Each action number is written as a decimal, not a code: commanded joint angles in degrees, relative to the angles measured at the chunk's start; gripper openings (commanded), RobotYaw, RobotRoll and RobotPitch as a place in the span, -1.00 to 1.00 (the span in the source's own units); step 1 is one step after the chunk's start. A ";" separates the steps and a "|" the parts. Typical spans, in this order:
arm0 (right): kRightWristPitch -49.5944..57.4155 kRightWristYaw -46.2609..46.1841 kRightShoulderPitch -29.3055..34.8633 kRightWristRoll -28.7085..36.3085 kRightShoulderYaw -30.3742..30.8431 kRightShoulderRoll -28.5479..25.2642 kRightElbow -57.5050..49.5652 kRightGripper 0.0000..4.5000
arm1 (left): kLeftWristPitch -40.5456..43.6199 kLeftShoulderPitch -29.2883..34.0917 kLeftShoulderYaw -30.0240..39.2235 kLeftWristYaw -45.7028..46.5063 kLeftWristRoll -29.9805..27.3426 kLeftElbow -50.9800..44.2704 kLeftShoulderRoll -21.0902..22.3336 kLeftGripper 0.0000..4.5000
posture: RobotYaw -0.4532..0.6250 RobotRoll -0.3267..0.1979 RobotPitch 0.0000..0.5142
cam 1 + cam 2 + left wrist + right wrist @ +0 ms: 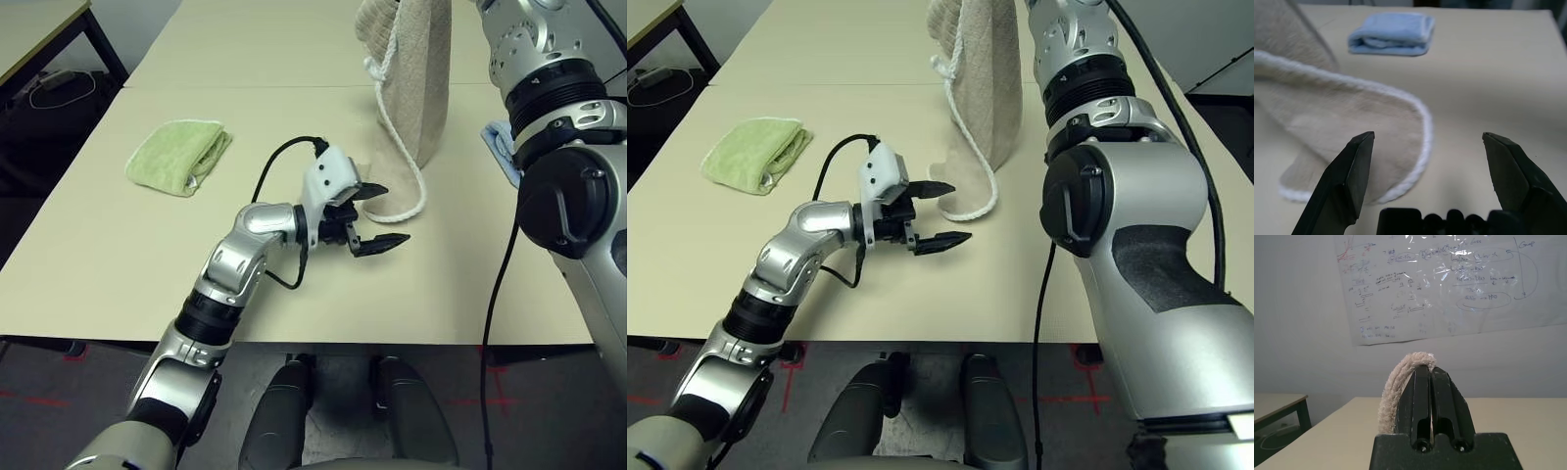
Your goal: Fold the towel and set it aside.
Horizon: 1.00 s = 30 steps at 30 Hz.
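- The step in hand looks like the start of the fold: the right gripper point(1431, 369) holds the towel point(416, 78) up by a top edge, so the cloth hangs in the upper middle of the head-camera frame, with its lower end resting on the desk point(118, 264).
- The right gripper's fingers are pressed shut on the towel, with a roll of looped fabric bulging out beside them against a whiteboard-covered wall.
- The left gripper point(374, 217) sits low near the centre of the frame, just beside the towel's trailing bottom corner, its black fingers spread wide and empty.
- My guess is that the next move calls for the left fingers to slide around that lower corner and close on it, so that the two ends can be brought together.
- The towel is beige terry with a thick white corded edge; the edging curls in a loop along the desk at its foot.
- A light green folded towel point(178, 155) lies on the desk at the left of the frame.
- A light blue folded towel point(1392, 33) lies on the desk beyond the hanging cloth, at the right edge of the head view.
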 commanded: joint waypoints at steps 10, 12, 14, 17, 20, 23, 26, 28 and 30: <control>1.46 0.18 -5.84 3.14 -2.30 1.51 -0.50 -0.98 | -4.50 -3.49 0.68 4.13 4.15 9.90 -1.63 1.00 | -0.06 0.25 -0.33; 0.46 0.73 -8.36 4.04 -3.16 1.33 -0.49 -0.98 | -4.69 -3.56 1.06 4.61 4.27 10.31 -1.54 1.00 | -0.05 0.25 -0.33; -0.37 0.86 -9.85 4.47 -3.79 1.04 -0.31 -0.98 | -4.73 -3.60 1.40 4.76 4.29 10.57 -1.33 1.00 | -0.04 0.25 -0.33; -2.04 1.33 -10.48 4.92 -4.38 0.85 -0.08 -0.98 | -4.68 -3.42 1.85 4.71 4.42 10.61 -0.80 1.00 | -0.04 0.25 -0.33; -2.60 1.40 -10.36 5.10 -4.71 0.76 0.08 -0.98 | -4.56 -3.06 2.18 4.49 4.67 10.59 -0.15 1.00 | -0.04 0.25 -0.31; -2.41 1.41 -9.84 4.99 -4.77 0.96 -0.04 -0.98 | -4.77 -3.13 2.34 4.99 5.22 11.12 -0.09 1.00 | -0.05 0.25 -0.31; -2.23 1.47 -9.59 4.93 -4.73 1.17 -0.21 -0.98 | -5.73 -4.00 2.61 6.46 5.97 12.48 -0.74 1.00 | -0.05 0.25 -0.31; -2.13 1.46 -9.55 4.89 -4.67 1.29 -0.24 -0.98 | -6.11 -4.56 2.68 6.97 6.03 12.80 -1.22 1.00 | -0.05 0.25 -0.31; -1.99 1.48 -9.51 4.86 -4.62 1.47 -0.22 -0.98 | -6.29 -4.97 2.71 7.30 6.17 12.85 -1.48 1.00 | -0.05 0.25 -0.31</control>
